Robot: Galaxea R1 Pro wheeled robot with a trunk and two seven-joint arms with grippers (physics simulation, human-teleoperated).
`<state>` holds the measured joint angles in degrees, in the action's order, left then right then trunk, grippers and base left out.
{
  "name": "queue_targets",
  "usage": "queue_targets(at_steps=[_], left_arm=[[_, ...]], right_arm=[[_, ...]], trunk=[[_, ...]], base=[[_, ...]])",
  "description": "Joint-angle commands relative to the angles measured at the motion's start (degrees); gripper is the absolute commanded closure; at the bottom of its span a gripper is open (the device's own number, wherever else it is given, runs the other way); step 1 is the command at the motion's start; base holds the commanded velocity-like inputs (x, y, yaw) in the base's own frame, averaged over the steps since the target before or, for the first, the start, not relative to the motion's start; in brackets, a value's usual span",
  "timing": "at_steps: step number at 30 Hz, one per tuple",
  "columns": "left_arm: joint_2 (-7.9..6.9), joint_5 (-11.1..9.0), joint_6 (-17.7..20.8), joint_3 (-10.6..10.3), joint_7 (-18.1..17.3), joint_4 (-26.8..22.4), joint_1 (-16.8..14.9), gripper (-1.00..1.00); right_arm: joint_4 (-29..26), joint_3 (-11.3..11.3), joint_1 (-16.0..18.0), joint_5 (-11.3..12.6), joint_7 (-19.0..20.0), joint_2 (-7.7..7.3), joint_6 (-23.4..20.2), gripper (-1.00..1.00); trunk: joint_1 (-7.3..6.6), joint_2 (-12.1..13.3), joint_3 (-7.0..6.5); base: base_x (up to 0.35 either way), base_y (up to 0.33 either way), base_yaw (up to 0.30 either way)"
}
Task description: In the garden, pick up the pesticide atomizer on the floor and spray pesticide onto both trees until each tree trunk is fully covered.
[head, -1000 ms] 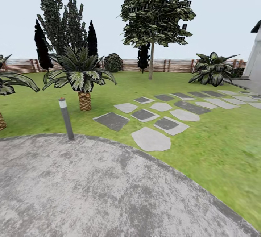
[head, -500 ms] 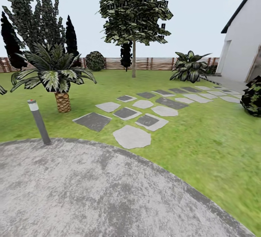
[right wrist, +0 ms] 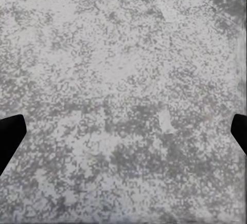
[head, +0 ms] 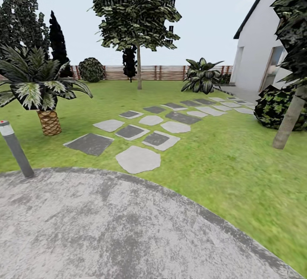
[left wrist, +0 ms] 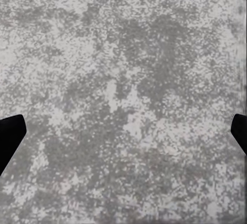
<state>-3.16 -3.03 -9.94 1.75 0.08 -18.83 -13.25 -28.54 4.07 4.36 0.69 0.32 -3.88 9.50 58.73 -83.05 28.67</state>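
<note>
I look over the garden lawn from a grey paved patch. One tree stands at the back near the fence, its thin straight trunk under a blocky green crown. A second tree rises at the right, and its thick leaning tree trunk is much nearer. The pesticide atomizer is out of view. My left gripper and right gripper both hang over mottled grey pavement. Each has its dark fingertips wide apart with nothing between them.
Grey paving lies underfoot, with a metal lamp post at its left rim. Stepping stones cross the grass toward a white house. A short palm stands left, a dark shrub right, a slat fence behind.
The camera has turned to the right, so the whole scene slid left. The white house, the dark shrub and the near leaning trunk have come into view at the right.
</note>
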Motion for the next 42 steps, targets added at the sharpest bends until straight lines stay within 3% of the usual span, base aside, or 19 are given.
queue_targets(at_steps=[1,3,42], left_arm=[[0.00,-0.31,-0.17,0.01,0.01,0.02,-0.02,-1.00],[0.00,-0.31,-0.17,0.01,0.01,0.02,-0.02,-1.00],[0.00,-0.40,-0.17,0.01,0.09,0.02,-0.02,-1.00]], right_arm=[[0.06,0.07,0.05,0.08,0.03,0.01,0.19,-1.00],[0.06,0.07,0.04,0.09,0.03,0.01,0.19,-1.00],[0.15,0.07,0.04,0.02,0.03,0.03,0.21,-1.00]], trunk=[[0.00,-0.03,0.11],[0.00,-0.03,0.22],[8.56,-15.67,9.27]], base=[[0.000,0.000,-0.268],[0.000,0.000,-0.268],[0.000,0.000,-0.268]])
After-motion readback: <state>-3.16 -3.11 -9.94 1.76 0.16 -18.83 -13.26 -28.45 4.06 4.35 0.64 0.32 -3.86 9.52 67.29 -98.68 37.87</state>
